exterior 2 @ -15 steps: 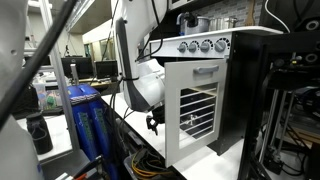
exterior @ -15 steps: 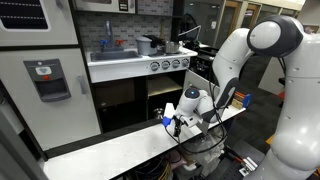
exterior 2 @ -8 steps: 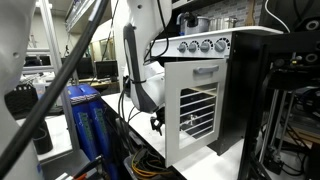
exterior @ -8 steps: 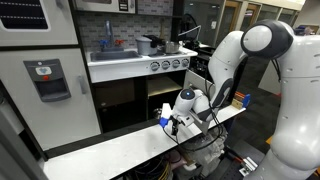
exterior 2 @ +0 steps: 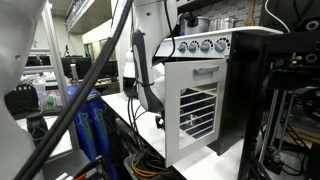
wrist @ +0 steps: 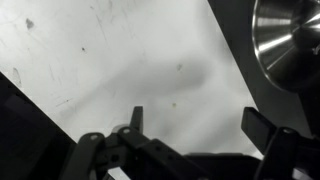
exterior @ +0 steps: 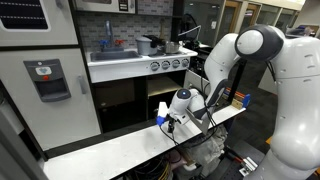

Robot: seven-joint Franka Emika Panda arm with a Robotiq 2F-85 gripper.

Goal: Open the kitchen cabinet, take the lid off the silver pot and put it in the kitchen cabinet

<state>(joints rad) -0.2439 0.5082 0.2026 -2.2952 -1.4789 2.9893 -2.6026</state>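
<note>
One door stood swung wide on the kitchen cabinet [exterior 2: 196,108], so opening looked done; the silver pot [exterior: 173,46] sat on the stovetop, no lid on it; the pincer [exterior: 167,122] hung open, empty, above the tabletop [exterior: 110,150].

Even indoor light fills both exterior views, brightest on the white tabletop [exterior: 110,150]. No glare whitens the slatted kitchen cabinet [exterior 2: 195,110] door. Blurred dark cables cross the foreground beside it. The wrist view is dim, grainy and soft, with a faint shadow.
</note>
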